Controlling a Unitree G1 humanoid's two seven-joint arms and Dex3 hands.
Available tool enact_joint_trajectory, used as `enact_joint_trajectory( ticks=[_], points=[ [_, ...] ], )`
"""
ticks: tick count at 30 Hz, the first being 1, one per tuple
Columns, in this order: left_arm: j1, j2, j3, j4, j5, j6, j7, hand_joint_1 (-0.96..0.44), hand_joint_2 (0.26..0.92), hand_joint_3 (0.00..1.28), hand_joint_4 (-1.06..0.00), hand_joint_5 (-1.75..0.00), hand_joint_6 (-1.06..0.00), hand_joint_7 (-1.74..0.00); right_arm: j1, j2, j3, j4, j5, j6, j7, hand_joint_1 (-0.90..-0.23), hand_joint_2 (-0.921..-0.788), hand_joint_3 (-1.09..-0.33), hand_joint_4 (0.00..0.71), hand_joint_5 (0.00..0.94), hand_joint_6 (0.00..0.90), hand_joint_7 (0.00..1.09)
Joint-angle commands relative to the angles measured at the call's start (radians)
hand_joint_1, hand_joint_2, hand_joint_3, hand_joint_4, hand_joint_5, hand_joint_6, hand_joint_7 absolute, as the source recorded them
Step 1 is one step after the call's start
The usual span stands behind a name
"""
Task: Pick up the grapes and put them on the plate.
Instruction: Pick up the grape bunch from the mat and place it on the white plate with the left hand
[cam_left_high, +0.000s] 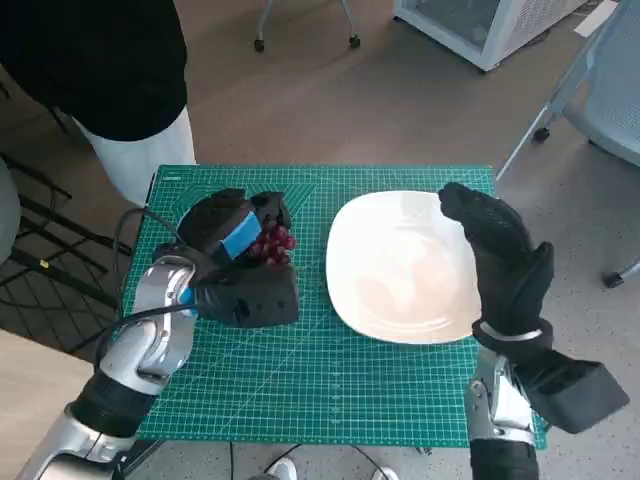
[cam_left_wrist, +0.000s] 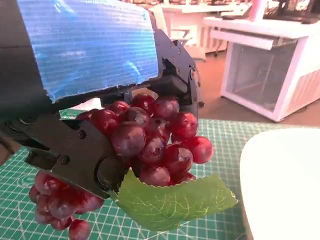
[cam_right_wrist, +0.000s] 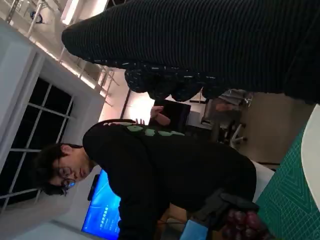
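1. One green cutting mat (cam_left_high: 300, 380) covers the small table, the biggest thing in play, and the plate sits on it.
2. The white plate (cam_left_high: 400, 290) lies on the robot's right half of the mat, bare, with its rim near the bunch but not touching it.
3. The left hand (cam_left_high: 235, 250), blue tape across its back, is wrapped round the red grapes (cam_left_wrist: 150, 140); the left wrist view shows black fingers (cam_left_wrist: 75, 150) closed across the bunch's upper and middle part, so the hand holds it. The bunch is off the mat.
4. The right hand (cam_left_high: 495, 250), gloved, hovers over the plate's far edge with its fingers stretched out and nothing in them.
5. The bunch itself looks light and lumpy, probably loosely jointed: a lower cluster (cam_left_wrist: 60, 205) dangles below the fingers and may well swing or snag.
6. The berries are smooth and glossy, so I judge them slippery; a hold high up near the stem, where the hand is now, seems the safest place.
7. The green leaf (cam_left_wrist: 175, 200) sticks out underneath, thin and floppy, no use as a handle.
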Motion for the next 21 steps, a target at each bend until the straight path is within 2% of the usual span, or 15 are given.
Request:
enact_joint_trajectory(
  ticks=[1, 11, 16, 21],
  points=[
    [0.004, 0.002, 0.014, -0.016, 0.009, -0.007, -0.002, 0.00, 0.921, 0.15, -0.56, -1.29, -0.56, -1.26, 0.008, 0.005, -0.001, 0.012, 0.006, 0.007, 0.006, -0.674, -0.921, -0.722, 0.406, 0.007, 0.012, 0.51],
    [-0.021, -0.020, 0.005, -0.090, 0.007, 0.008, -0.060, 0.00, 0.921, 0.16, -0.55, -1.30, -0.55, -1.27, 0.009, 0.002, -0.003, 0.014, 0.015, 0.007, 0.014, -0.674, -0.921, -0.722, 0.406, 0.006, 0.010, 0.51],
    [-0.045, -0.046, -0.012, -0.156, 0.029, 0.028, -0.102, 0.00, 0.921, 0.14, -0.60, -1.36, -0.57, -1.13, 0.006, 0.000, -0.005, 0.019, 0.019, 0.006, 0.018, -0.674, -0.921, -0.721, 0.407, 0.007, 0.010, 0.51],
    [-0.088, -0.086, -0.041, -0.172, 0.060, 0.027, -0.131, 0.00, 0.921, 0.13, -0.62, -1.36, -0.57, -1.09, 0.005, 0.000, -0.007, 0.018, 0.020, 0.006, 0.017, -0.674, -0.921, -0.720, 0.409, 0.007, 0.011, 0.51]
  ],
)
